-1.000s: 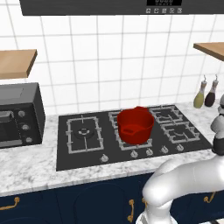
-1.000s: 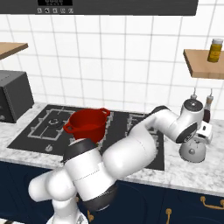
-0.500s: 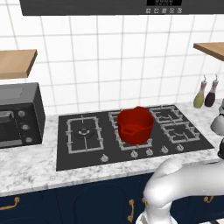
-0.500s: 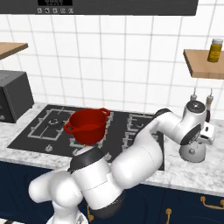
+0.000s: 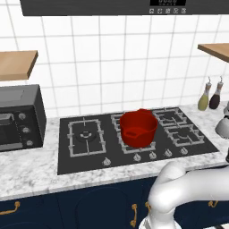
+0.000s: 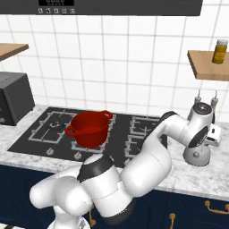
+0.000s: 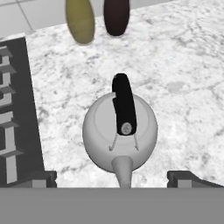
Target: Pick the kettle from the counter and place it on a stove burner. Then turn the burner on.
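Observation:
The small silver-grey kettle (image 7: pixel 103 135) with its black arched handle (image 7: pixel 124 105) stands upright on the white marble counter (image 7: pixel 175 65), right of the cooktop. My gripper (image 7: pixel 114 179) hovers straight above it, open, with one fingertip (image 7: pixel 41 177) on each side and nothing held. From the right base view the hand (image 6: pixel 201 129) sits just over the kettle (image 6: pixel 197 156). The kettle (image 5: pixel 222 127) is at the right edge of the left base view. The stove burner (image 5: pixel 85 135) (image 6: pixel 56 126) is the lone large ring at the cooktop's left end, with nothing on it.
A red pot (image 5: pixel 138 128) (image 6: pixel 91 129) sits on the middle grates. Two bottles (image 7: pixel 80 19) (image 5: pixel 204 100) stand by the wall behind the kettle. A row of knobs (image 5: pixel 136 157) lines the cooktop's front edge. A dark oven (image 5: pixel 18 118) stands at far left, and a shelf (image 6: pixel 208 62) hangs above the kettle.
The hand has shifted a little right and down, settling over the kettle. The jaws have stayed open and the kettle has not moved.

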You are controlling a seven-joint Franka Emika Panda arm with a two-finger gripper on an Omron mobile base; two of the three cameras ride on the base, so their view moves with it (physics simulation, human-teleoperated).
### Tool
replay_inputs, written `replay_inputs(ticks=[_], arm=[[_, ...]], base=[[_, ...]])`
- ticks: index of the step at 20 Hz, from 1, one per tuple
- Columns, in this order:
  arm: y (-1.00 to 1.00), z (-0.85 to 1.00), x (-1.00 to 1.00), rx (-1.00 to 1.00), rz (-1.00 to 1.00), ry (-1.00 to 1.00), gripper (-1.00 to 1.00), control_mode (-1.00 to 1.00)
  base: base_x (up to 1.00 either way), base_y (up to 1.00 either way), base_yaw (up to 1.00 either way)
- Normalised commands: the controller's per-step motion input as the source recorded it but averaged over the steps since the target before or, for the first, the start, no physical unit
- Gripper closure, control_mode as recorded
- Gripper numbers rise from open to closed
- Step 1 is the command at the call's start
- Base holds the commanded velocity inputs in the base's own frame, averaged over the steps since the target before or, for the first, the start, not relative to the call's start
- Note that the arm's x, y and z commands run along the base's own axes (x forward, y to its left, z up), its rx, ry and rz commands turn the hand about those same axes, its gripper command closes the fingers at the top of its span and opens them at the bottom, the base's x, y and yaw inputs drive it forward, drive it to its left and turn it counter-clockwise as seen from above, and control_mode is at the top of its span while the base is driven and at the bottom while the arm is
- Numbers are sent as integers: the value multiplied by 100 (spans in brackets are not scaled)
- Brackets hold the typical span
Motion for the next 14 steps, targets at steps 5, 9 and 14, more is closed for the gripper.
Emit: replay_inputs(ticks=[5,9,14], arm=[[-7,-9,11,0,0,0,-100,-100],[-6,-13,12,0,0,0,-100,-100],[-12,-8,8,0,0,0,-100,-100]], base=[[0,0,0],[0,0,0],[0,0,0]])
